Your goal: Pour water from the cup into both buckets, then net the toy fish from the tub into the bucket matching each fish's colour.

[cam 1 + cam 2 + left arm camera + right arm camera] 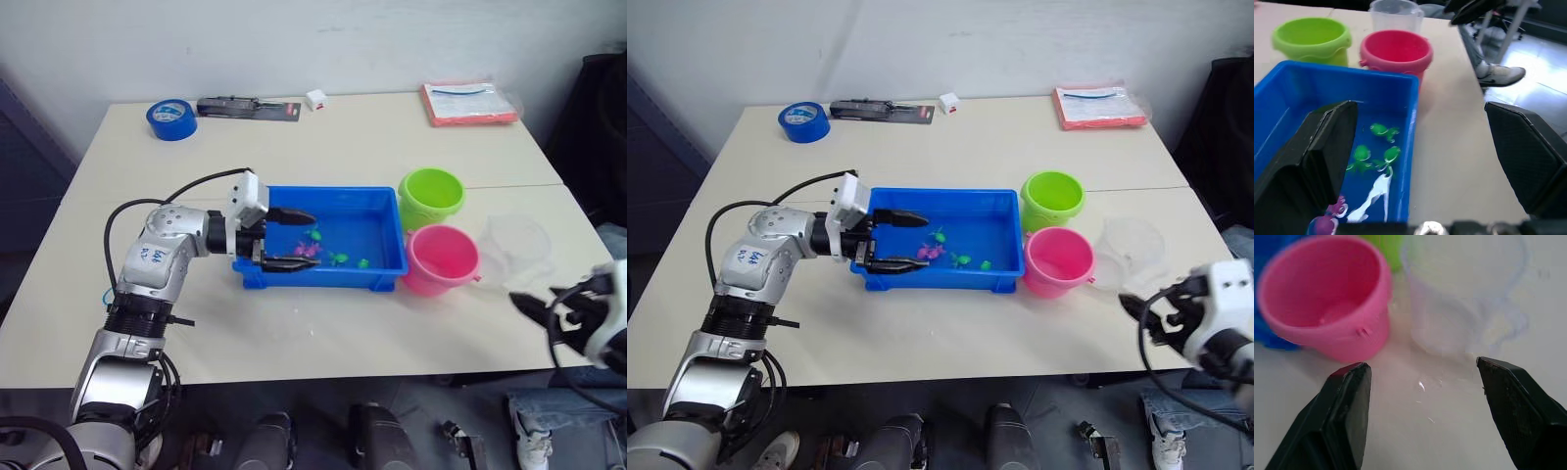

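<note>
Tub mid-table, buckets and cup at its right end; both grippers spread wide, nothing held.

Table (pixel 323 147): pale, smooth. Tub (pixel 372 201): glossy blue rectangular tray, long axis left-right; small green and pink fish (pixel 338 258) seen in its near part. Green bucket (pixel 431 196) and pink bucket (pixel 441 259): round, upright, mouths up, side by side. Cup (pixel 514 245): clear, smooth, just right of pink bucket. L gripper (pixel 279 240) is held over tub's left end, pointing right; R gripper (pixel 1420 382) is aimed at cup. No writing legible.
</note>
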